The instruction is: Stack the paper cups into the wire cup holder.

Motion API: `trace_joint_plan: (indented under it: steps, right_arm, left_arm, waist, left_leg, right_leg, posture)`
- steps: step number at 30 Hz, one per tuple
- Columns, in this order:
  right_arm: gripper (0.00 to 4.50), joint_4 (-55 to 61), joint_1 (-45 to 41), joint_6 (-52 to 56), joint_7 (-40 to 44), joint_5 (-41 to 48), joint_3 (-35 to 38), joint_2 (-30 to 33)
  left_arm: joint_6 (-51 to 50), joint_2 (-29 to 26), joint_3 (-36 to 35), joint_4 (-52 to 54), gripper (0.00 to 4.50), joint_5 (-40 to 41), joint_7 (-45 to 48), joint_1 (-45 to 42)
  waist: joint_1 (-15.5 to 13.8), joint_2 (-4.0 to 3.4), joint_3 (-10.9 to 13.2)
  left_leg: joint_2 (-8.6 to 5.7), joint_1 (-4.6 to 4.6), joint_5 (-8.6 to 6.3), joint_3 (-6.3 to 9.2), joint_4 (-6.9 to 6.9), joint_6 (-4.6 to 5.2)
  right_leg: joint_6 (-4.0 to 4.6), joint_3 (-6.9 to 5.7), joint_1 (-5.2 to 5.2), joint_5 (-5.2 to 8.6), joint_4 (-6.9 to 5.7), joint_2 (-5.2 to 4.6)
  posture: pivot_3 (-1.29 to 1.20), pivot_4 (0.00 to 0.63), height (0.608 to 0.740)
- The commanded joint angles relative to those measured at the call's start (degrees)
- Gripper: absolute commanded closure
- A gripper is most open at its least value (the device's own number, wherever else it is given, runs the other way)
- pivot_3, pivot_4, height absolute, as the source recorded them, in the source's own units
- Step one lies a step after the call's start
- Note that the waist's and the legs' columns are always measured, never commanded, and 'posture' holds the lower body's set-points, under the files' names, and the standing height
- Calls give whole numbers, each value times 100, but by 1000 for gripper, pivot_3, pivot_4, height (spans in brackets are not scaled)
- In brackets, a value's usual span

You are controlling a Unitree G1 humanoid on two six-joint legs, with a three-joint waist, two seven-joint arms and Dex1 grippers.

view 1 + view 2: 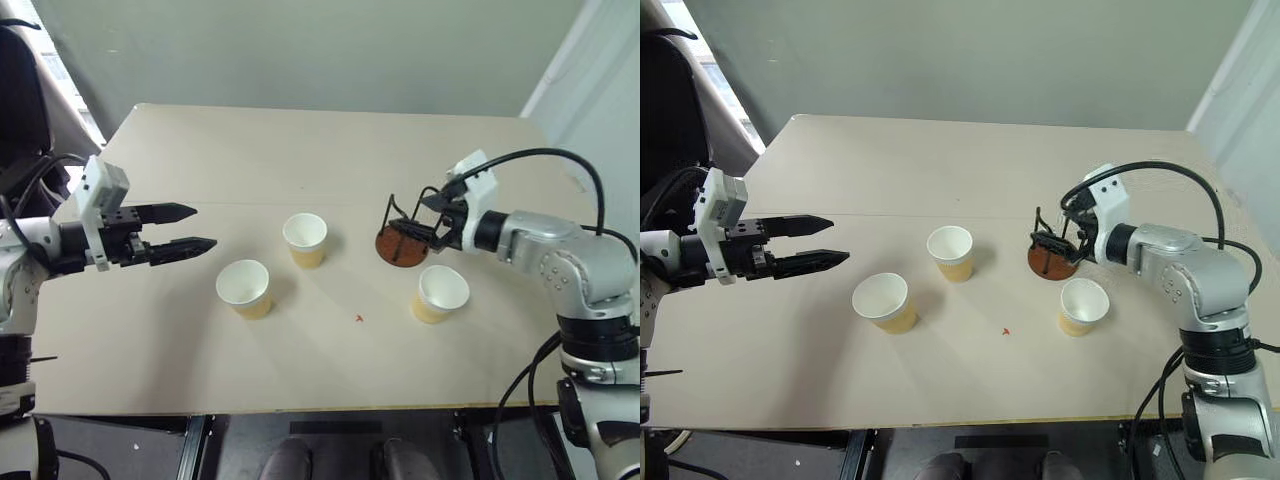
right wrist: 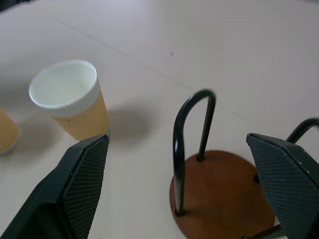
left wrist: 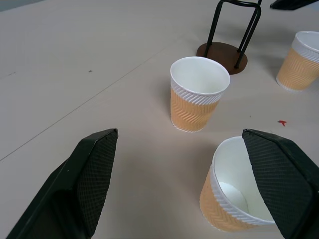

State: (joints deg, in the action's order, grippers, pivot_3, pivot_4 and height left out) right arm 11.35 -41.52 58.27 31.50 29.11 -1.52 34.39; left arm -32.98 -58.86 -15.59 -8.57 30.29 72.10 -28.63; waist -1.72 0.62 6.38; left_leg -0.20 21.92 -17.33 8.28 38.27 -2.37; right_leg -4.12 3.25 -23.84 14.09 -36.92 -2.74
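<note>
Three paper cups stand upright on the big tan table (image 1: 200, 370), all apart from each other. One cup (image 1: 244, 288) is toward the left and close to the front edge. The middle cup (image 1: 305, 239) stands a bit farther back, just to its right. The third cup (image 1: 440, 293) is on the right side, near the front. The wire cup holder (image 1: 402, 238) sits between the middle cup and the third cup, a little farther back than the third one. It has a round brown base with thin black wire loops sticking up, and no cup is in it. The left gripper (image 1: 190, 228) is wide open over the table, left of the cups, holding nothing. The right gripper (image 2: 184, 184) is wide open too, with one finger on each side of the wire cup holder, but it is not squeezing it. A tiny red speck (image 1: 359, 319) lies on the table.
</note>
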Motion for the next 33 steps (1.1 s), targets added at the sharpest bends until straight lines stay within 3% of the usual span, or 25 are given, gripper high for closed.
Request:
trace_joint_plan:
  steps: [1,4,13,14,19,33]
  right_arm:
    - [181,-124,-185,-95,-143,-300,-151,-28]
    - [937,-215,-230,-140,-116,-445,-274,-69]
    - [4346,-223,-271,-246,118,-513,-392,-153]
    - [4484,-194,-266,-240,157,-493,-398,-167]
    - [4484,14,-264,-245,613,-343,-458,-64]
    - [4484,1379,303,-1068,3462,510,-940,981]
  left_arm:
    - [-14,-163,-242,221,191,110,-27,2]
    - [-33,-233,-288,213,184,147,-17,20]
    - [19,-332,-349,130,184,146,-91,-25]
    - [25,-336,-343,126,184,148,-88,-21]
    - [65,-335,-298,65,184,121,-77,-53]
    - [128,-350,-116,-99,184,44,3,-268]
  waist:
    - [0,0,0]
    - [0,0,0]
    - [-3,0,0]
    - [-6,0,0]
    - [-13,0,0]
    - [-20,1,0]
  left_leg:
    - [0,0,0,0,0,0]
    - [0,0,-1,1,-1,-1]
    - [1,0,-1,0,-3,-4]
    - [1,0,-1,1,-3,-5]
    - [1,1,-2,1,-4,-8]
    - [3,2,-1,-1,-6,-14]
  right_leg:
    - [0,0,0,0,0,0]
    - [1,0,-1,0,0,0]
    - [1,0,-1,0,0,1]
    - [1,0,-1,0,0,1]
    - [1,0,-1,0,0,2]
    - [2,3,0,0,2,7]
  posture:
    - [0,150,740]
    - [0,150,740]
    - [0,150,740]
    - [0,150,740]
    - [0,150,740]
    - [0,150,740]
